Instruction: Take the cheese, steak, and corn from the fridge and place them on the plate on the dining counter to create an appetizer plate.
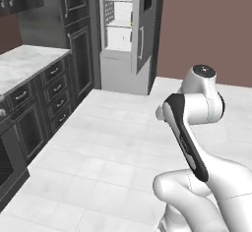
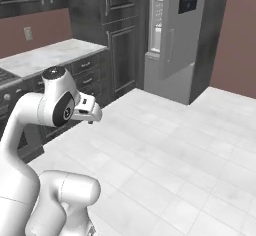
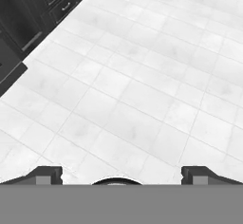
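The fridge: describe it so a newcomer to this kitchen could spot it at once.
Look across the white tiled floor to the far wall. At the end of the run of dark wood-grain cabinets stands the fridge, beside the reddish-brown wall. Unlike its dark neighbours, it is grey steel-fronted, with a door ajar showing white shelves.

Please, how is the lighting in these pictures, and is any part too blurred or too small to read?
Left base view: flat, even light; the open fridge has a bright white interior, its shelf contents too small to identify. Right base view: soft light, faint sheen on the arm. Hand view: pale floor tiles nearly shadowless, slightly soft; open end effector at the bottom.
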